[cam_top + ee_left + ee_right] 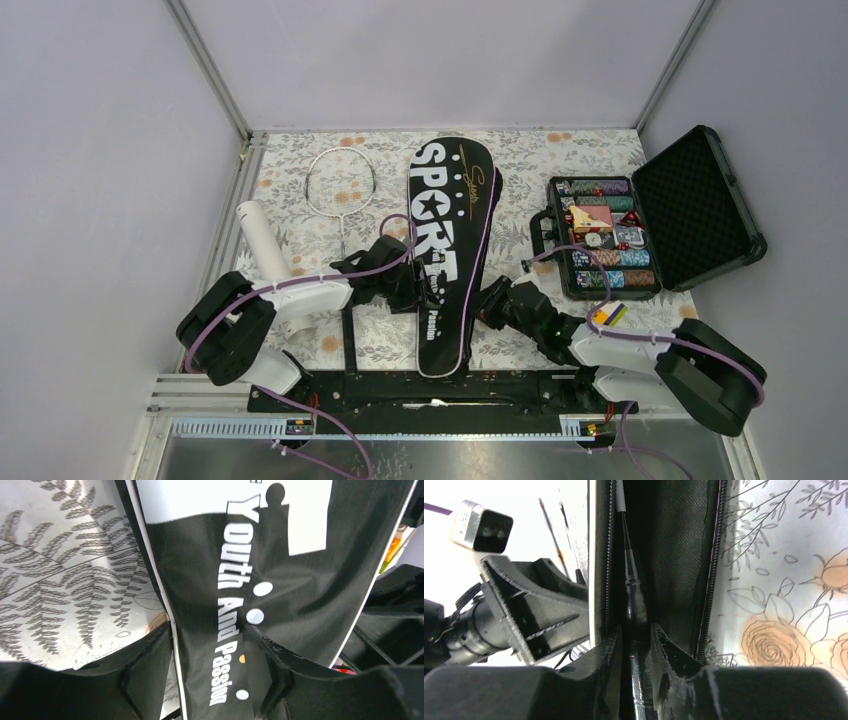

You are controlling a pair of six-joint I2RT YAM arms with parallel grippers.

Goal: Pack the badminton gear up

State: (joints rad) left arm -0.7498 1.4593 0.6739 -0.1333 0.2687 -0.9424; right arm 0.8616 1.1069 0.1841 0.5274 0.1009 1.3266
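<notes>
The long black "SPORT" racket bag (450, 230) lies in the middle of the table, head end far. My left gripper (415, 285) is about half open at the bag's left edge. My right gripper (490, 300) is at the bag's right edge. In the right wrist view it (636, 640) is shut on a black racket handle (636, 610) that lies inside the open bag, with the thin shaft (624, 525) running further in. A second racket (340, 185) lies left of the bag. The white tube (265, 245) lies at far left. The shuttlecock is out of view.
An open black hard case (700, 200) with coloured poker chips (600, 235) stands at the right. The bag's open zip (711, 555) runs beside my right fingers. The left arm's wrist (524, 615) shows close on the other side of the bag. The table has a floral cloth (560, 150).
</notes>
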